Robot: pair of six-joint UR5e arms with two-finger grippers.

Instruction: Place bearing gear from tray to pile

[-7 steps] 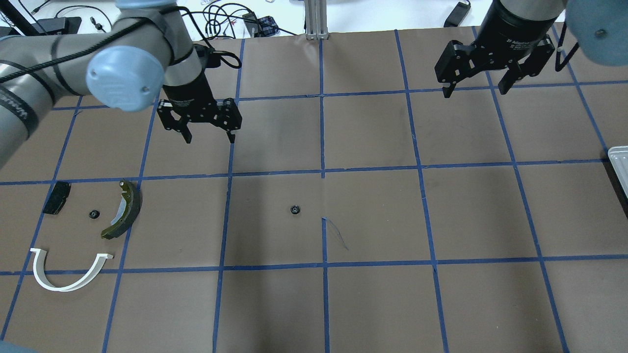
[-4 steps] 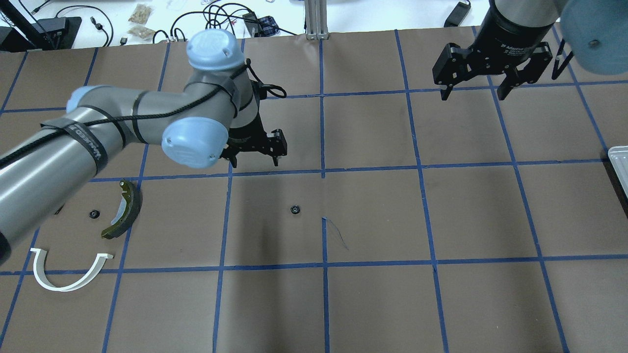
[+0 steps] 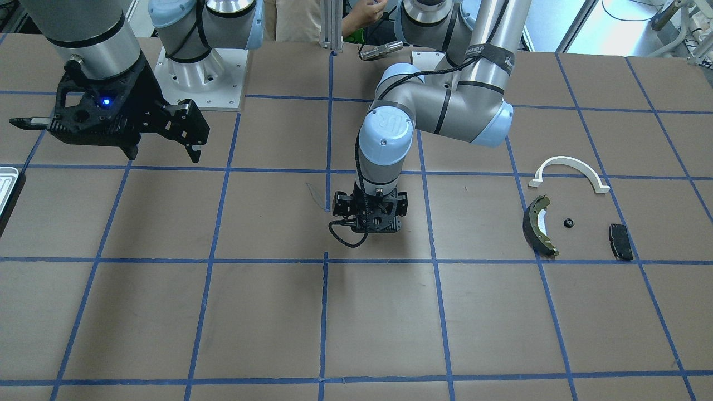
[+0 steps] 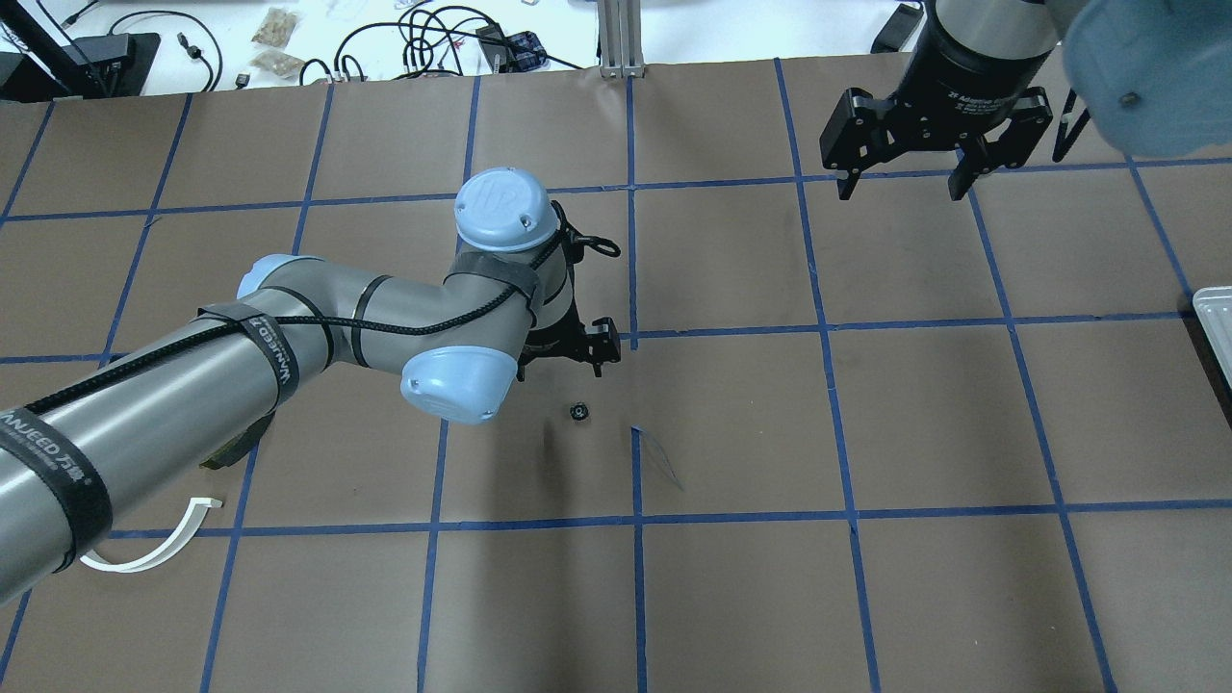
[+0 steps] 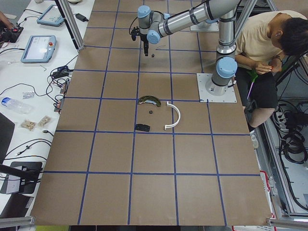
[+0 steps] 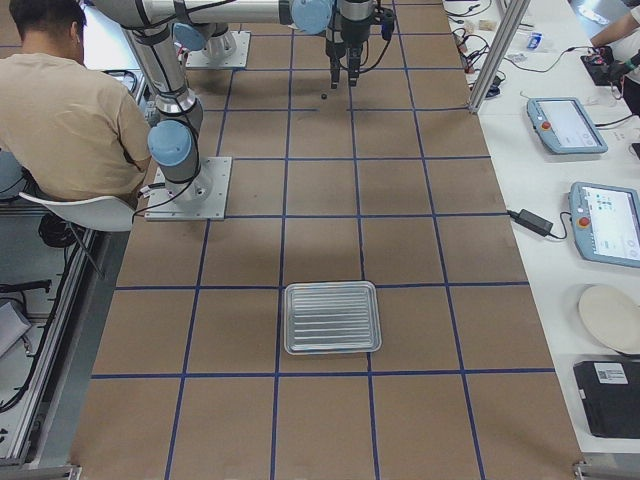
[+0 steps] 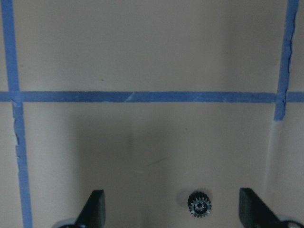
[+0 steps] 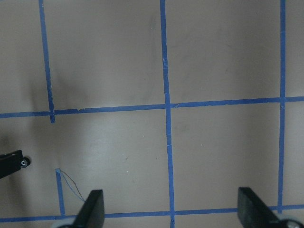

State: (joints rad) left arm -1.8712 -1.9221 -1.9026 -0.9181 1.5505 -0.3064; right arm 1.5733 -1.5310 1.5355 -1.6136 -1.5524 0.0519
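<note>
1. The left wrist view shows the gear [image 7: 200, 204] best: small, dark and toothed. It lies on the brown table [image 7: 152, 52], in the gap between the fingers of the left gripper [image 7: 173, 216].
2. In the front-facing view that gear is hidden behind the left gripper's body. The overhead view shows it on the table's middle, just beside the gripper.
3. The front-facing and left side views show the whole pile [image 3: 576, 211]: a white half-ring [image 3: 568, 163], a brake shoe [image 3: 537, 225], a black pad [image 3: 620, 241] and a second small gear [image 3: 568, 224]. The four lie near each other and apart. Overhead, the left arm covers most of it.
4. The right side view shows the whole ribbed tray [image 6: 332, 317], well apart from the gear. The overhead view catches only its corner at the edge.
5. The blue joint cap [image 4: 502, 204] on the left arm bears a "UR" mark. A black strap on that arm has white letters, too unclear to read with certainty. The right gripper's body reads "2F Adaptive"; the rest is too small.
6. The left gripper is spread wide, holds nothing and touches neither the gear nor the table.
7. The right gripper [image 4: 902, 191] hangs over bare table, also spread wide, with nothing between its fingers.
</note>
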